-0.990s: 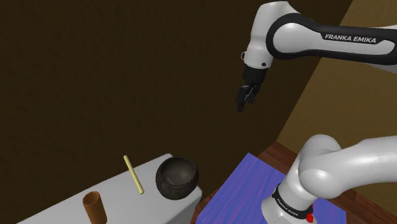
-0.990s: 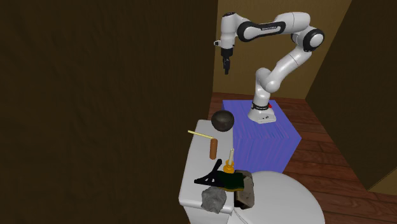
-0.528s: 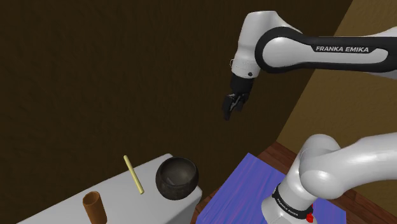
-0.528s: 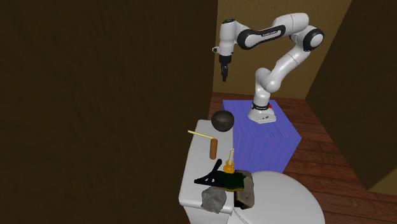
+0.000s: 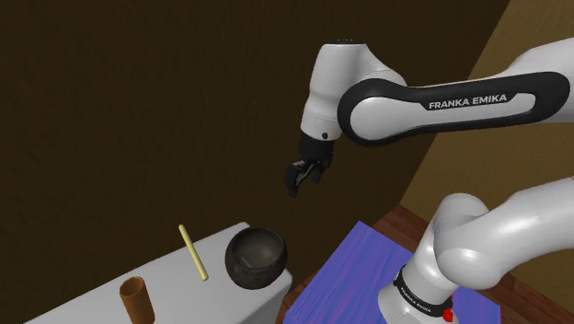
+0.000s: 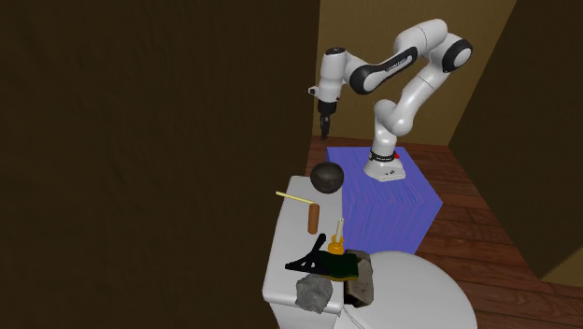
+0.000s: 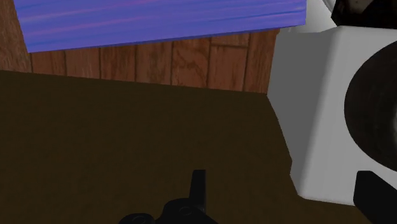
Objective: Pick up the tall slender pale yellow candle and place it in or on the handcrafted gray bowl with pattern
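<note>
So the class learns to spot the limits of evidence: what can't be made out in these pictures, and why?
Bowl: wrist view, cut off by the picture's edge; shoulder view, too dark to show any pattern.
Brown cylinder: shoulder view, base cut off by the bottom edge.
Orange object: second exterior view, too small to identify.
Candle: second exterior view, too thin to show a wick.

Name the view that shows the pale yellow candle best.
The shoulder view: the candle lies whole on the white surface, apart from the dark bowl. The second exterior view shows it farther off, a thin stick.
</note>
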Tool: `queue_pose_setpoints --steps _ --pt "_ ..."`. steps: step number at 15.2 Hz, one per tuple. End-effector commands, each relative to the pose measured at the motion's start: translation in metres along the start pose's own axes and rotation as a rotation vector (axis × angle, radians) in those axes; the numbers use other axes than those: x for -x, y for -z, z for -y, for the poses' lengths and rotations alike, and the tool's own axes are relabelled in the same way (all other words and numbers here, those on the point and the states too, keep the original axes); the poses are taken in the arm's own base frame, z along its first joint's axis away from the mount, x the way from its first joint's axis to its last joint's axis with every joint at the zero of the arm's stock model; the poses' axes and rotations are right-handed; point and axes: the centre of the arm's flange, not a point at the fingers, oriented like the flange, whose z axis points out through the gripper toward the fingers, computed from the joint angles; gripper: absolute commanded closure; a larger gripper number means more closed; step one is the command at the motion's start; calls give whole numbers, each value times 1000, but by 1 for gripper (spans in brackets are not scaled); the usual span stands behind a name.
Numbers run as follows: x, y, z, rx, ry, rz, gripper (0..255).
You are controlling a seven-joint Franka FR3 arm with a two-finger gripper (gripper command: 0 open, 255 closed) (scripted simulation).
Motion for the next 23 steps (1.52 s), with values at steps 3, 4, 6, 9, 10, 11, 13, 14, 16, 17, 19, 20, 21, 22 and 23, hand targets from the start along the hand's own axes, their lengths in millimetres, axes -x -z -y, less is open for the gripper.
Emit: queue_pose_setpoints --steps 3,4,6,9,10,11,13,14,16,17,19,20,21,22,23 --pt "-9 -20 46 -6 -20 -31 0" --pt "-12 -25 58 -7 -25 -38 0" --pt "-17 -36 81 -9 -34 -53 0" --pt "-26 -51 115 -12 -48 -75 0" --pt "-29 -56 126 -13 -52 -82 0" --pt "-32 -61 138 -14 -57 -90 0" --pt "-39 -71 160 -16 -66 -104 0" --pt "-43 -76 172 -17 -71 -112 0" --pt "-50 -85 194 -19 -80 -126 0" --pt "-54 -90 205 -20 -85 -134 0" --pt "-62 -99 228 -23 -94 -148 0" --pt "-66 -104 239 -24 -99 -156 0" --pt "-70 -109 250 -25 -103 -163 0" --pt "-71 -110 254 -25 -104 -165 0" --pt "-72 -115 254 -25 -104 -165 0"
